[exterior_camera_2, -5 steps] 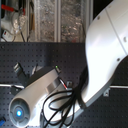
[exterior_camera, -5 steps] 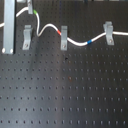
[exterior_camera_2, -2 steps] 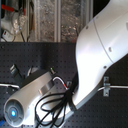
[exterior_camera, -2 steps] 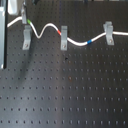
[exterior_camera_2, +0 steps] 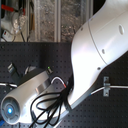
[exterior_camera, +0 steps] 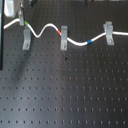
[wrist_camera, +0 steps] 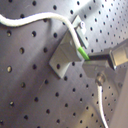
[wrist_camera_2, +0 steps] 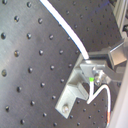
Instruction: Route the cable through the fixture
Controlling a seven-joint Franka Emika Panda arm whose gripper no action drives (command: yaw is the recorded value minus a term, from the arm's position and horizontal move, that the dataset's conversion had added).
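In the first exterior view the cable snakes across the dark perforated worktop, its green band at the fixture on the first exterior view's left, then on past a middle clip and a far clip. The second exterior view is mostly white arm, with one clip and a stretch of cable showing. In both wrist views the end effector is clamped narrow on the cable's green band, right beside the fixture's fork.
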